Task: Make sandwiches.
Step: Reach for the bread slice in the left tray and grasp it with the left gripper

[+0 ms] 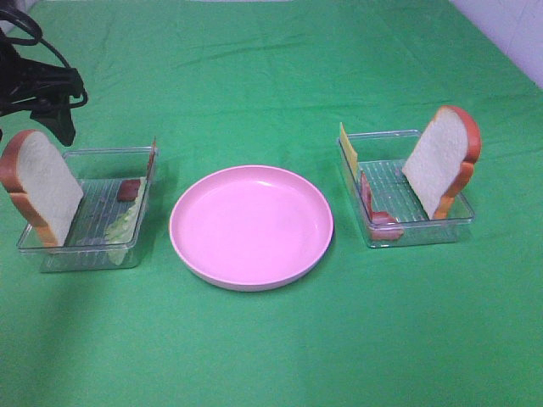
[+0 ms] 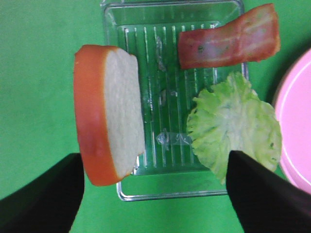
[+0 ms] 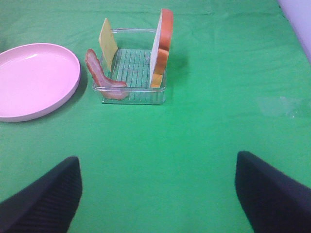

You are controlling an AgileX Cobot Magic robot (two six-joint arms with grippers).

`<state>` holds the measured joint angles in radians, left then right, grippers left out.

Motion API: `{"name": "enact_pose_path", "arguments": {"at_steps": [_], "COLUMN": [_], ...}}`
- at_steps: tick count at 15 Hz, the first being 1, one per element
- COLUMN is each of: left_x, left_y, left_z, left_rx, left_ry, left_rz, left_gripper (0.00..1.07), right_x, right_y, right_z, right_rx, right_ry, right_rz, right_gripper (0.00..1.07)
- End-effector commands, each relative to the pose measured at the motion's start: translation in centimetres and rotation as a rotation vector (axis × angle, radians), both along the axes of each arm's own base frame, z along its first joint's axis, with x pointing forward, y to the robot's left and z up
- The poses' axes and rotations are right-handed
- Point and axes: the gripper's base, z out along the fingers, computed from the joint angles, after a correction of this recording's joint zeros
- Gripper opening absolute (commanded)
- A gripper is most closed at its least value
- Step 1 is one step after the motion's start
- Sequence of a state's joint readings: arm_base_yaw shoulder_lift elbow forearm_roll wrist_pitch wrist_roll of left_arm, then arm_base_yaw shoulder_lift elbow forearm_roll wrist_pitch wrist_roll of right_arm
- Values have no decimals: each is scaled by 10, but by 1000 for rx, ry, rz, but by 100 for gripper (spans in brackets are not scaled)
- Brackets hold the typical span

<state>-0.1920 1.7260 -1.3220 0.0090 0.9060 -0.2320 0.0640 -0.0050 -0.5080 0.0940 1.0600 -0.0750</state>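
Note:
In the left clear tray [image 1: 51, 246] a bread slice [image 1: 38, 186] stands on edge, with a lettuce leaf [image 1: 123, 225] and a bacon strip [image 1: 129, 188] beside it. My left gripper [image 2: 155, 199] hangs open above this tray, over the bread slice [image 2: 109, 114], the lettuce [image 2: 233, 126] and the bacon [image 2: 228, 39], holding nothing. The right tray [image 1: 420, 233] holds an upright bread slice [image 1: 441, 161], a cheese square [image 1: 348, 148] and bacon [image 1: 373, 208]. My right gripper [image 3: 158, 194] is open and empty, well back from that tray [image 3: 131, 99].
A round pink plate [image 1: 250, 225] lies empty between the two trays on the green cloth. The left arm [image 1: 42, 85] shows at the far left edge of the high view. The right arm is outside that view.

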Motion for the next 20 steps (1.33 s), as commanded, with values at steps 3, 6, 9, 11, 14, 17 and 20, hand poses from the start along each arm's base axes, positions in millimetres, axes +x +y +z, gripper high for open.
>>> {"name": "enact_pose_path", "arguments": {"at_steps": [3, 6, 9, 11, 14, 17, 20], "left_x": [3, 9, 18, 22, 24, 24, 24], "left_y": [5, 5, 5, 4, 4, 4, 4], "left_z": [0, -11, -34, -48, -59, -59, -59], "left_rx": [47, 50, 67, 71, 76, 76, 76], "left_ry": [-19, -12, 35, 58, 85, 85, 85], "left_rz": [56, 64, 62, 61, 63, 63, 63], "left_gripper": [77, 77, 77, 77, 67, 39, 16], "right_x": [-2, -2, -2, -2, -2, -2, -2], "right_y": [0, 0, 0, 0, 0, 0, 0], "right_z": [-1, -1, -1, -1, -1, -1, -1], "right_rx": [8, 8, 8, 8, 8, 8, 8], "right_ry": [-14, -14, -14, -14, -14, -14, -14], "right_rz": [-14, -14, -14, -14, -14, -14, -14], "right_gripper": [81, 81, 81, 81, 81, 81, 81]}}
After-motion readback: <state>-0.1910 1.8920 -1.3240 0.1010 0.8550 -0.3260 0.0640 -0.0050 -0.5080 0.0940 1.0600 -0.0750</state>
